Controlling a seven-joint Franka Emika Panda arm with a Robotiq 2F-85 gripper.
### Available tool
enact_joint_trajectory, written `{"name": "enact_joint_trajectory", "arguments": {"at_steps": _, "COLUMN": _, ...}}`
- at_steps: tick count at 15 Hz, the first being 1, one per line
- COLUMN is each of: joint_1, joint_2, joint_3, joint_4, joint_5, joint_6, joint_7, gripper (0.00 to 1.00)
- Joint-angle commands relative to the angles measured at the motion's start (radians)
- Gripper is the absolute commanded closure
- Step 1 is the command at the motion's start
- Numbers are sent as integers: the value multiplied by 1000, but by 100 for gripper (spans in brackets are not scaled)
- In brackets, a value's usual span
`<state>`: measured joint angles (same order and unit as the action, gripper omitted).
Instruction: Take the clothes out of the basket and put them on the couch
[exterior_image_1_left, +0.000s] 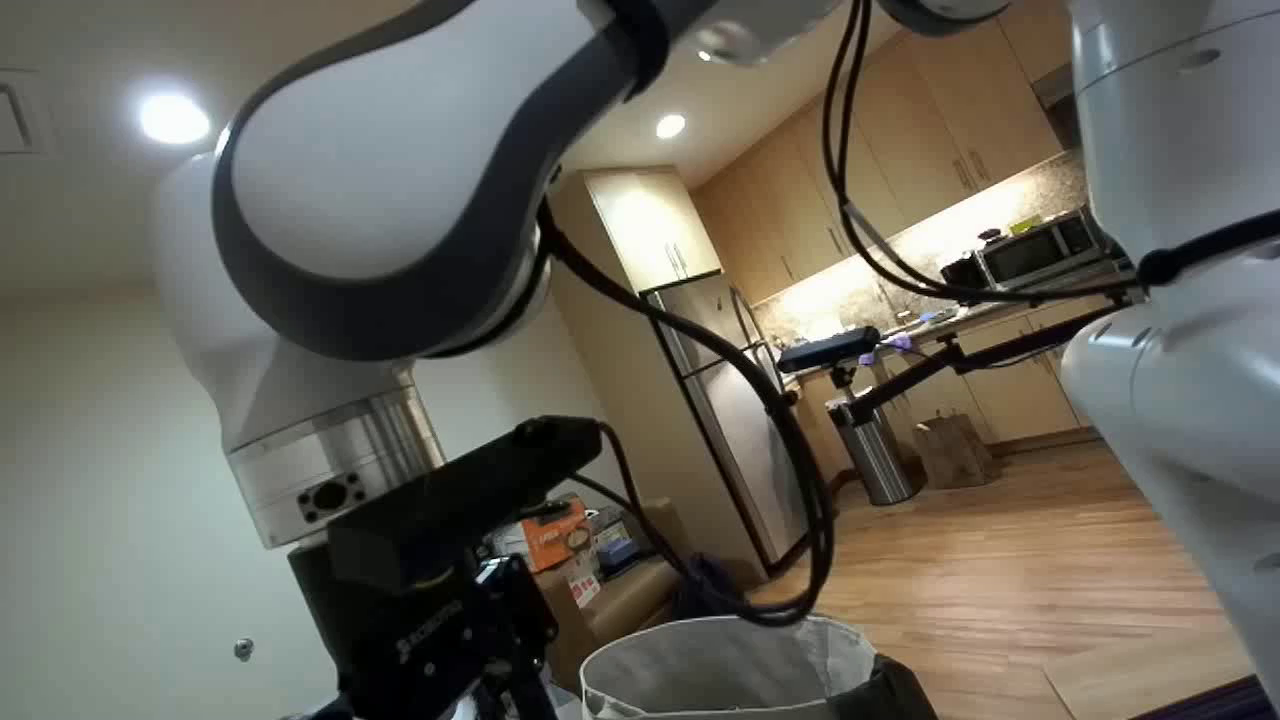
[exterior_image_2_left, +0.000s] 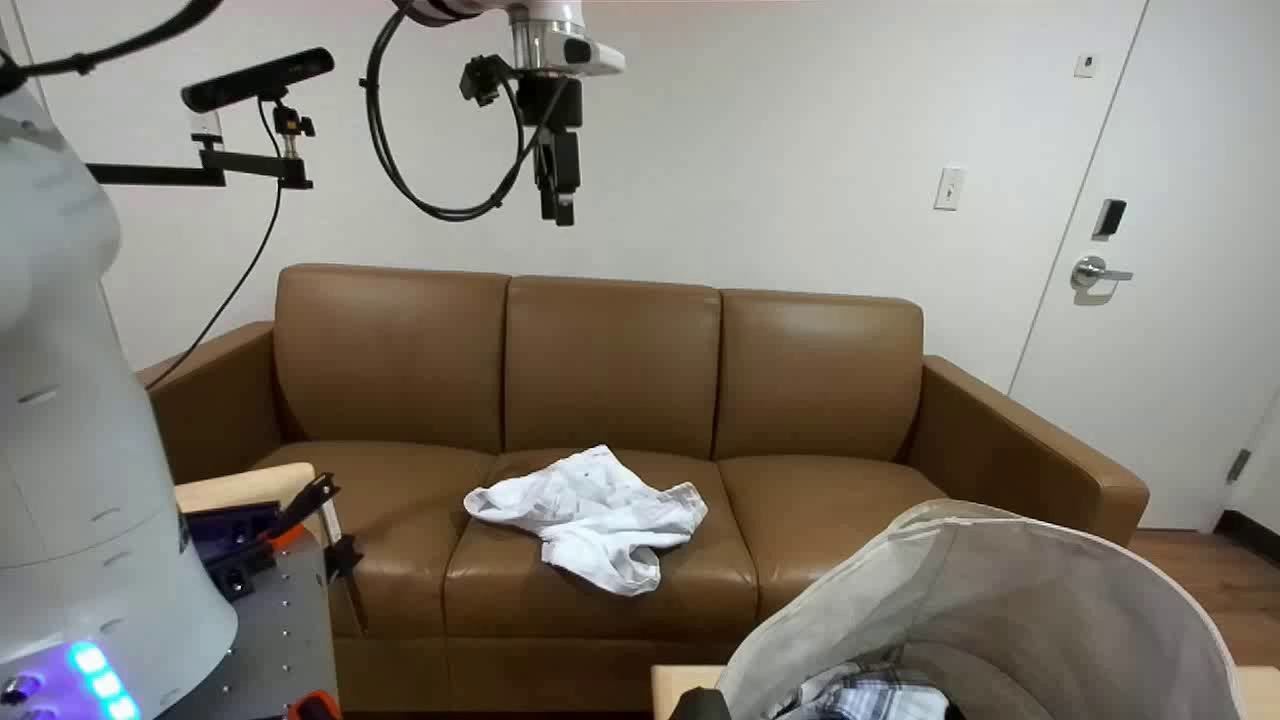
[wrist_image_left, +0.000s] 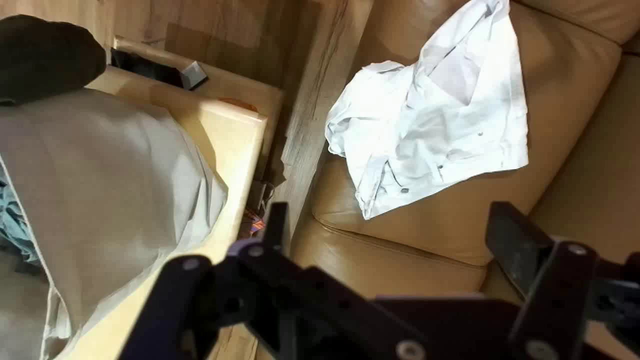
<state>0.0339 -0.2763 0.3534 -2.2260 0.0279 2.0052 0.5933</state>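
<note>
My gripper (wrist_image_left: 390, 220) stands open high above the brown couch (wrist_image_left: 420, 245), with nothing between its widely parted fingers. In an exterior view the gripper (exterior_image_2_left: 558, 205) hangs in front of the wall, above the couch's backrest. A crumpled white garment (exterior_image_2_left: 600, 515) lies on the middle seat cushion; in the wrist view this white garment (wrist_image_left: 435, 120) is beyond the fingertips. The pale grey basket (exterior_image_2_left: 1070, 590) is in front of the couch. Inside it, a plaid cloth (exterior_image_2_left: 885, 698) shows in an exterior view and a teal cloth (wrist_image_left: 15, 220) in the wrist view. The basket's bottom is partly hidden.
A light wooden table (wrist_image_left: 235, 137) bears the basket. A dark rounded piece (wrist_image_left: 45, 60) sits at the basket's rim. A camera on a bracket (exterior_image_2_left: 258, 80) is beside the robot's base. Boxes (exterior_image_1_left: 560, 535) stand behind the gripper, and a cable loop (exterior_image_1_left: 800, 480) hangs from the arm.
</note>
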Motion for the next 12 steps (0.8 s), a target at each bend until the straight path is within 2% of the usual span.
{"name": "enact_joint_trajectory", "arguments": {"at_steps": 1, "joint_1": 36, "joint_2": 4, "joint_3": -33, "joint_4": 2, "joint_5": -11, "joint_6": -2, "joint_7": 9, "gripper": 0}}
{"name": "enact_joint_trajectory", "arguments": {"at_steps": 9, "joint_1": -1, "joint_2": -72, "joint_3": -144, "joint_4": -80, "joint_5": -35, "joint_6": 1, "joint_7": 9, "gripper": 0}}
{"name": "enact_joint_trajectory", "arguments": {"at_steps": 12, "joint_1": -43, "joint_2": -130, "joint_3": -191, "joint_4": -154, "joint_5": -190, "joint_6": 18, "joint_7": -56, "gripper": 0}}
